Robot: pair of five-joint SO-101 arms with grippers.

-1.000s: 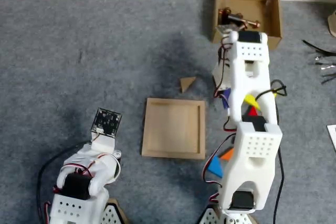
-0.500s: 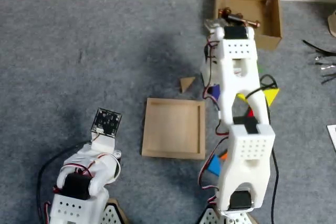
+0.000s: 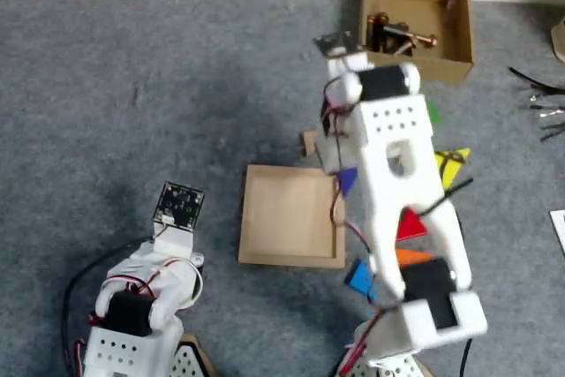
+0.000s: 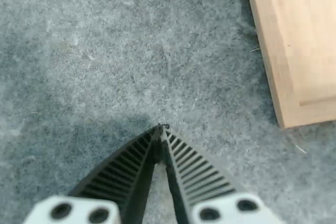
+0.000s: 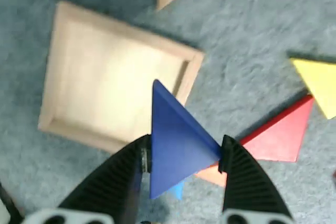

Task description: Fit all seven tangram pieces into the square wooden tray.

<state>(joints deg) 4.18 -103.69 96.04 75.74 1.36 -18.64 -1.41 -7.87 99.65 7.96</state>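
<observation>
**Right claw grips a blue triangle at the tray's corner; left claw shut and idle**

The right gripper point(image 5: 184, 153) is clamped on a dark blue triangle point(image 5: 176, 140), one finger pressed to each side and the piece's point sticking out past the fingertips. In the right wrist view the triangle overlaps the rim of the square wooden tray point(image 5: 58, 77). From the high view it sits just beside the tray's far right corner, half hidden under the white right arm point(image 3: 397, 156).

The tray point(image 3: 245, 218) lies flat on the grey carpet point(image 3: 132, 86), between the two arms.

The other pieces lie on the carpet to the right of the tray:
- A red triangle point(image 3: 410, 225) lies just beside an orange piece point(image 3: 410, 256).
- A light blue piece point(image 3: 360, 275) lies near the tray's near right corner.
- A yellow triangle point(image 3: 450, 163) lies farther right.
- A sliver of a green piece point(image 3: 433, 114) shows beyond the yellow one.
- A tan wooden triangle point(image 3: 309, 143) lies just past the tray's far edge, partly covered by the arm.

The left arm point(image 3: 146, 297) sits folded at the near left. The left gripper point(image 4: 161, 128) has its fingers pressed together with nothing between them, pointing down at the carpet near a corner of the tray.

A cardboard box point(image 3: 459, 15) with metal parts inside stands at the far right.
</observation>
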